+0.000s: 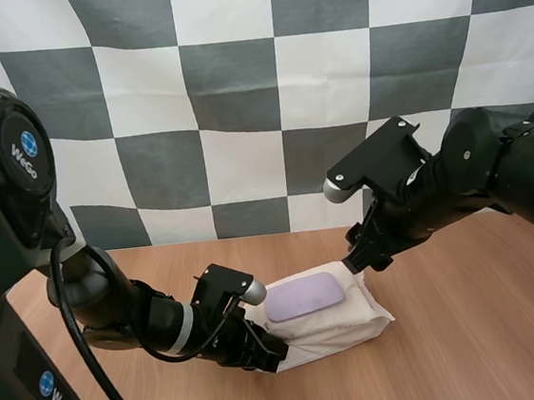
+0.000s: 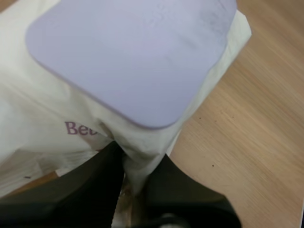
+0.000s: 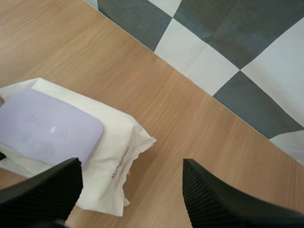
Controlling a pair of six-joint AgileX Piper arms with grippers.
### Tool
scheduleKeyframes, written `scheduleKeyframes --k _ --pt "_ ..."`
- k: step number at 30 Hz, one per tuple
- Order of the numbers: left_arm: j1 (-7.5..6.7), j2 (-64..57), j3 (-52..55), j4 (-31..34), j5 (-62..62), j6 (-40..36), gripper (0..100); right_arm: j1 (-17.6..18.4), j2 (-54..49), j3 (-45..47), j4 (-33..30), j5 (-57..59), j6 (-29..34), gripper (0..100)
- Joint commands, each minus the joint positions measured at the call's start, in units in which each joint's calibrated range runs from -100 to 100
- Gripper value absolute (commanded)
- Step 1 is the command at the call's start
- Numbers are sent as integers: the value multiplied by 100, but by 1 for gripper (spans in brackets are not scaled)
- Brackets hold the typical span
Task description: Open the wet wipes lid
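**Wet wipes pack [image 1: 330, 325] pinned at one end, lid [image 1: 303, 297] flat and shut**

The pack lies on the wooden worktop [image 1: 472, 331], roughly midway between the two arms, with the lilac lid facing up and not yet raised. Look at that wrapper: soft, creased white film, crimped at the ends. It will likely buckle and slide if pushed, and the whole thing looks light enough to lift along with the lid. The lid is the one stiff part, a smooth rounded plate sitting proud of the film. My read is that the place to catch it is under its rim at a short edge, though which edge carries the hinge I cannot tell.

Down at the near end, the left pincer [image 1: 263, 346] is pinching the pack's crimped edge; the film bunches up between its two fingers just below the lid's corner. That reads as an anchor, holding the pack down.

Over on the other side, the right pincer [image 1: 362, 253] hovers above the pack's far end, fingers spread wide, touching nothing. The risk from here: fingertips skating off that slick plastic, or tearing film instead of lifting lid.
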Motion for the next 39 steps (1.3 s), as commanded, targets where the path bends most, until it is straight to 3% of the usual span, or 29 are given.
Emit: scheduleKeyframes --k 1,5,10,13,17,23,29,39 --pt "36 16 -11 62 199 79 0 2 2 -3 8 184 -25 100" --pt "191 16 -24 111 531 79 0 2 2 -3 417 713 -572 100" --pt "393 16 -126 227 886 79 0 2 2 -3 1570 1556 -1559 100" --pt "442 16 -152 241 1069 79 0 2 2 -3 1991 2231 -2154 100" --pt "442 16 -152 348 1073 79 0 2 2 -3 2018 3198 -3055 100" --pt "442 16 -152 348 1073 79 0 2 2 -3 1887 3250 -3609 100" --pt "442 16 -152 358 1073 79 0 2 2 -3 2017 3250 -4579 100" --pt "442 16 -152 380 1073 79 0 2 499 29 2017 3234 -5004 100"
